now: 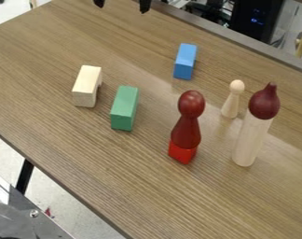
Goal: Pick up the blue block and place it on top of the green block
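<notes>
At the top edge of the camera view, left of centre, the black gripper (pixel 121 4) shows its two fingertips well apart, with nothing between them. The blue block (pixel 185 61) lies below and to its right. Farther left on the table are a cream block (pixel 87 86) with a notch in its right side and a green block (pixel 124 108). A dark red wooden figure (pixel 186 122) stands upright on a red block (pixel 182 151). To its right stand a small pale peg figure (pixel 231 99) and a tall pale cylinder (pixel 250 140) with a dark red pointed top (pixel 264 101).
The brown wooden table (pixel 60 51) has its front edge running diagonally from the left side to the bottom. A grey strip (pixel 241 43) borders the far edge, with black equipment (pixel 256 18) behind it. Metal parts (pixel 19 217) stand below at the lower left.
</notes>
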### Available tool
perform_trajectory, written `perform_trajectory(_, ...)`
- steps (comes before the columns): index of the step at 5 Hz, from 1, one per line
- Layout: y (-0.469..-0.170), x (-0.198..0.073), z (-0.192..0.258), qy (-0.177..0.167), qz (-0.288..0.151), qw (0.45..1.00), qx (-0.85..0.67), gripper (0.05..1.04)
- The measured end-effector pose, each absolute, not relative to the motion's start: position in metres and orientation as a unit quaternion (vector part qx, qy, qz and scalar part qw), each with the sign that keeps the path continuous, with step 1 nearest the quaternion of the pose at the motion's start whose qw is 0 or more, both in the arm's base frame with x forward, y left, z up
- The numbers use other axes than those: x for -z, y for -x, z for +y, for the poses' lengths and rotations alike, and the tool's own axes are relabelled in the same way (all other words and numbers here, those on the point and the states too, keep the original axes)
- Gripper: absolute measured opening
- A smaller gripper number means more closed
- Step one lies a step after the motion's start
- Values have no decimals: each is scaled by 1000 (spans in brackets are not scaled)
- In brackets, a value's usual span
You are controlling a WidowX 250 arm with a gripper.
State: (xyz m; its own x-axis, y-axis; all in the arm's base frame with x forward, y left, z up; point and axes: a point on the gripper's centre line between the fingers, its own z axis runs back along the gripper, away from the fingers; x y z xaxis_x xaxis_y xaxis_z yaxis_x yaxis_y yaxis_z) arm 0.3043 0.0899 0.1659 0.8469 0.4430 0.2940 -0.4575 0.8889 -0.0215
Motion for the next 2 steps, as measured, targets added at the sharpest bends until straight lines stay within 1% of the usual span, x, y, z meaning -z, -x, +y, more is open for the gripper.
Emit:
perform_trajectory(1,-304,-156,89,-23,-132,963,-234,1000)
perform_trajectory(2,-311,-142,80,-17,-119,966,-228,999)
